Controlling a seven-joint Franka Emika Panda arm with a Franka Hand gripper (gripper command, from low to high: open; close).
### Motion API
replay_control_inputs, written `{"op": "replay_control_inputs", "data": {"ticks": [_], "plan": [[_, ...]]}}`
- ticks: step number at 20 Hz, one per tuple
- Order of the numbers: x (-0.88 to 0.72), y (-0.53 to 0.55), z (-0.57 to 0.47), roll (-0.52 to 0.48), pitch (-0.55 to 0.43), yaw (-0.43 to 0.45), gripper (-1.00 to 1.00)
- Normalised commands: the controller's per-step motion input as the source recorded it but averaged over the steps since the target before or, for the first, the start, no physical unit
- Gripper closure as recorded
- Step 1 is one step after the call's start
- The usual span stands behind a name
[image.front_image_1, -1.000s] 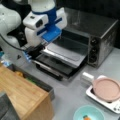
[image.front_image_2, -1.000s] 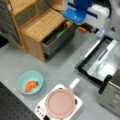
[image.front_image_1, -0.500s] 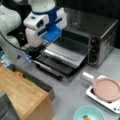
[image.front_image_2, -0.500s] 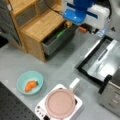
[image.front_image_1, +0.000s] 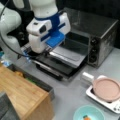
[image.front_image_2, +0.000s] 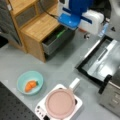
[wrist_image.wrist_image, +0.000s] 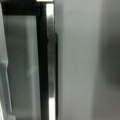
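Note:
My gripper (image.front_image_1: 46, 51) hangs under the white and blue wrist, high above the toaster oven's open door (image.front_image_1: 63, 58). The door lies flat with its glass up, and its handle (image.front_image_1: 48, 70) runs along the front edge. Nothing shows between my fingers. In a front view the gripper (image.front_image_2: 86, 36) sits between the wooden cabinet's open drawer (image.front_image_2: 58, 40) and the door (image.front_image_2: 101, 60). The wrist view shows the door's black frame (wrist_image.wrist_image: 41, 65) and metal handle bar (wrist_image.wrist_image: 50, 62) beside the grey table (wrist_image.wrist_image: 77, 65); my fingers do not show there.
The toaster oven (image.front_image_1: 100, 32) stands at a front view's right. A wooden cabinet (image.front_image_1: 22, 95) with an open drawer (image.front_image_1: 40, 83) is at the bottom left. A pink pan (image.front_image_2: 60, 103) sits on a small white stove (image.front_image_2: 41, 110). A teal bowl (image.front_image_2: 23, 77) holds a carrot (image.front_image_2: 30, 85).

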Motion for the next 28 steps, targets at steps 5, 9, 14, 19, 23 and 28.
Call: {"op": "replay_control_inputs", "data": {"ticks": [5,9,14,19,23,28], "plan": [[0.51,-0.29,-0.05,-0.015,0.082,0.019,-1.0],[0.55,-0.19,0.05,0.0,0.133,0.024,-1.0],[0.48,-0.17,0.16,-0.001,0.169,0.026,-1.0],[0.41,-0.23,0.21,-0.026,0.229,0.002,-1.0],[0.53,-0.33,0.09,-0.016,0.215,-0.002,-1.0],[0.59,-0.26,-0.03,0.01,0.178,0.08,-1.0]]}}
